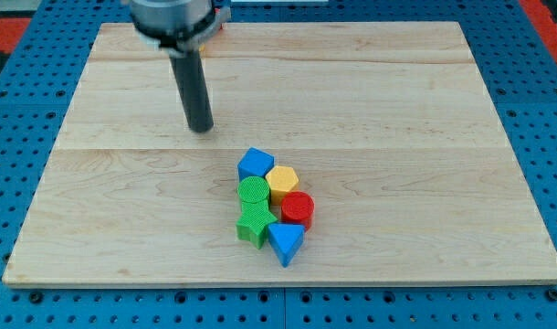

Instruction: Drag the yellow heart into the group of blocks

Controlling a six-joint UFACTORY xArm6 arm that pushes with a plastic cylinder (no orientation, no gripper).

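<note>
My tip (201, 129) rests on the wooden board (397, 110), up and to the left of the blocks and apart from them. The blocks sit in one tight cluster below the board's middle. The yellow block (282, 181) is in the cluster; its outline is a hexagon, not a heart. It touches the blue block (255, 164) at its upper left, the green cylinder (253, 192) at its left and the red cylinder (297, 208) below it. A green star (254, 225) and a blue triangle (286, 243) form the cluster's bottom.
The board lies on a blue perforated table (23, 91). The arm's dark body (173, 18) hangs over the board's top edge, with a small red-orange thing (221, 25) partly hidden behind it.
</note>
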